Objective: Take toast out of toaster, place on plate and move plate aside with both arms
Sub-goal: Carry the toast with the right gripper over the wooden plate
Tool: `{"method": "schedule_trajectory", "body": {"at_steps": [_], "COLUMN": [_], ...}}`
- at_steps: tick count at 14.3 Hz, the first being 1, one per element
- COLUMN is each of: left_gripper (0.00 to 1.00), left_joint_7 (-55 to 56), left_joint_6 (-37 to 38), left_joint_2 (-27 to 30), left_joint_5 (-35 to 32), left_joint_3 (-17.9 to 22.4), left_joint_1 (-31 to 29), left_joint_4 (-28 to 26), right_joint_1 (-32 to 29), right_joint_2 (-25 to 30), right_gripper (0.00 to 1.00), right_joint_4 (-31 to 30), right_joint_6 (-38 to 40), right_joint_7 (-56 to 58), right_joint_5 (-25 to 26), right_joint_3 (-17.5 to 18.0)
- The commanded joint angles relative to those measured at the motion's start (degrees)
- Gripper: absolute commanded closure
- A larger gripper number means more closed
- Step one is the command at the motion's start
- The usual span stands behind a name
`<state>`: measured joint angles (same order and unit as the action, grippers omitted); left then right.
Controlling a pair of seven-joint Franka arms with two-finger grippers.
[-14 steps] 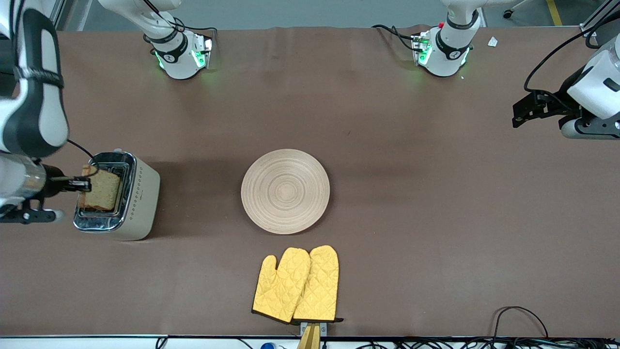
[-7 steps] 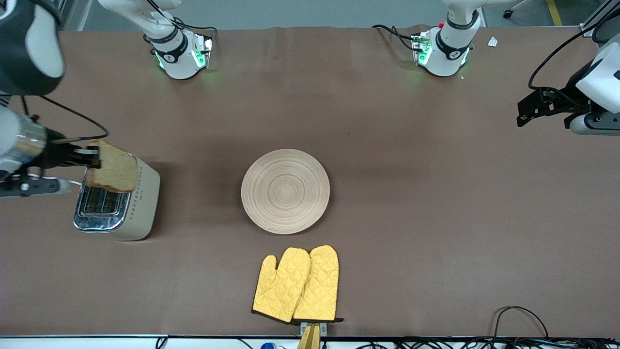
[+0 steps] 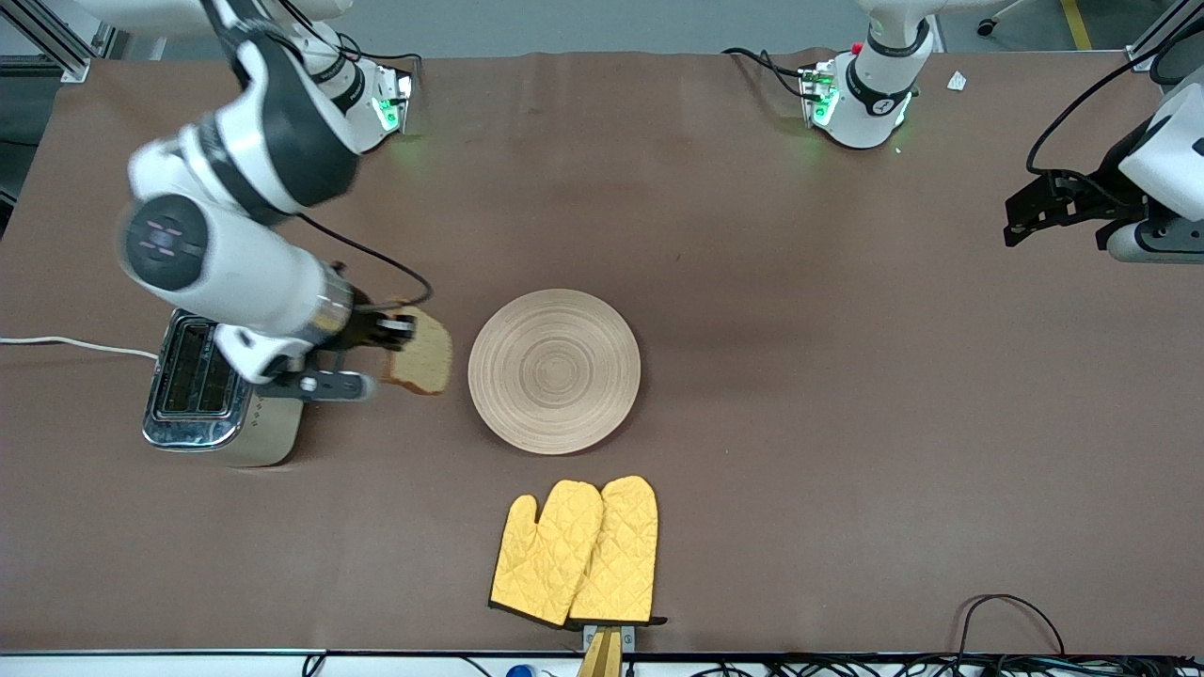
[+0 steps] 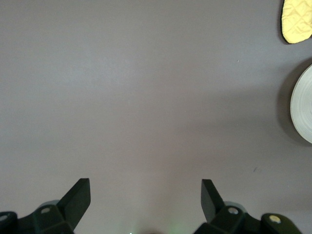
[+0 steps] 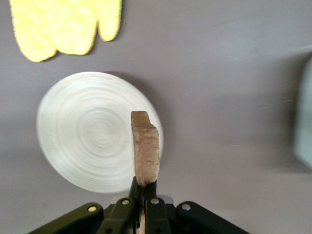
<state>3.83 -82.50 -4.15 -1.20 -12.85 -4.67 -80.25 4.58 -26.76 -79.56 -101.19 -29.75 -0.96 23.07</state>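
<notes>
Part of the silver two-slot toaster (image 3: 202, 393) at the right arm's end of the brown desk (image 3: 800, 423) was hidden under the right arm, and in the right wrist view it showed only as a pale blur at the picture's edge. The left arm was cut off at the front view's edge, waiting over its own end of the desk, its black left gripper (image 3: 1030, 209) with fingers (image 4: 78, 197) spread wide and empty over bare desk. The black right gripper (image 3: 395, 331) was clamped on one edge of the single squarish tan slice of toast (image 3: 422, 352), which hung in the air over the desk between the toaster and the one round pale wooden plate (image 3: 554, 370), just beside the plate's rim. Two yellow quilted oven mitts (image 3: 576, 553) lay side by side, nearer the front camera than the plate.
</notes>
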Motion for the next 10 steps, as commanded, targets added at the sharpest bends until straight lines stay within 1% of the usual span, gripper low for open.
{"method": "schedule_trajectory", "body": {"at_steps": [1,3,5,6,7,8,9,10], "left_gripper": [0.0,0.0,0.0,0.0,0.0,0.0,0.0,0.0], "left_joint_7": [0.3,0.3,0.3,0.3,0.3,0.3,0.04,-0.32], "left_joint_6": [-0.46,-2.3,-3.1,-3.36,-4.59,-5.82,-7.22,-9.5], "left_joint_2": [-2.78,-4.81,-5.95,-6.13,-6.04,-5.96,-6.04,-6.13], "left_joint_5": [0.15,0.76,0.76,0.67,0.67,0.76,1.28,4.51], "left_joint_3": [0.02,-0.07,-0.07,-0.24,-0.68,-1.03,-2.16,-2.7], "left_joint_1": [-0.07,-0.16,0.19,0.62,0.72,0.8,0.63,0.45], "left_joint_4": [0.71,0.62,0.35,-0.17,-1.56,-3.23,-5.42,-7.53], "right_joint_1": [1.29,2.44,3.41,4.89,5.34,5.09,4.47,3.86], "right_joint_2": [-5.56,-7.68,-9.87,-11.11,-11.81,-11.91,-11.91,-11.82], "right_gripper": [0.98,0.98,0.97,0.96,0.94,0.88,0.66,0.35], "right_joint_4": [0.28,-1.2,-3.75,-4.72,-6.03,-7.44,-7.8,-7.89], "right_joint_6": [-5.84,-10.67,-16.47,-19.89,-23.23,-25.27,-25.11,-24.85], "right_joint_7": [-6.0,-6.19,-6.11,-6.19,-6.19,-6.11,-6.02,-6.1], "right_joint_5": [-3.33,-6.32,-7.12,-7.12,-7.12,-7.12,-7.12,-7.04], "right_joint_3": [2.24,2.24,2.42,2.42,2.42,2.42,2.33,2.25]}}
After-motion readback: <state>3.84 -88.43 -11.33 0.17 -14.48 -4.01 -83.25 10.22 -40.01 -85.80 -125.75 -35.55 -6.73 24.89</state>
